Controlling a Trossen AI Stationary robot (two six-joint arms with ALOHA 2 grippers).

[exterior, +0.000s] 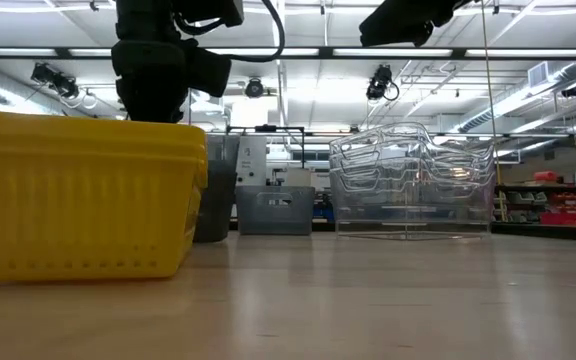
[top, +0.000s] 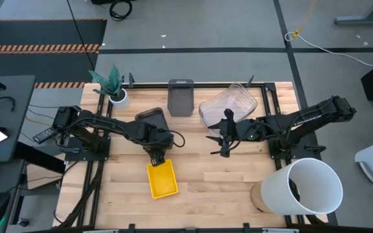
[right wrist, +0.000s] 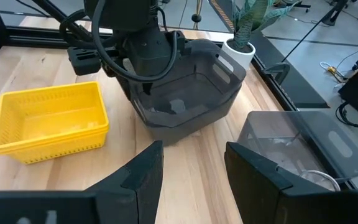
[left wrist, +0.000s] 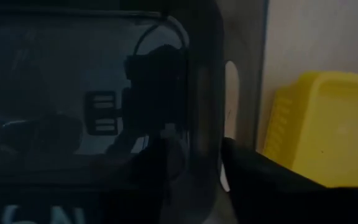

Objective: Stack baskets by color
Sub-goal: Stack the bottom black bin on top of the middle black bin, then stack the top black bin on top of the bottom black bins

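Note:
A dark grey basket (right wrist: 188, 93) rests on the table near its middle. My left gripper (top: 156, 154) points down over the basket's wall on the yellow basket's side (left wrist: 205, 93), open. One finger (left wrist: 260, 180) stands outside that wall with a slit of light between; the other is lost in the dark inside. The yellow basket (top: 162, 179) sits just nearer the table's front edge. A second grey basket (top: 180, 97) and nested clear baskets (top: 228, 103) stand at the far side. My right gripper (right wrist: 194, 162) waits open above the table, right of centre, holding nothing.
A big white bucket (top: 306, 188) stands at the near right corner. A small white pot with a green plant (top: 116, 96) stands at the far left. Bare wood lies between the yellow basket and the bucket. Black rails frame the table's left and right sides.

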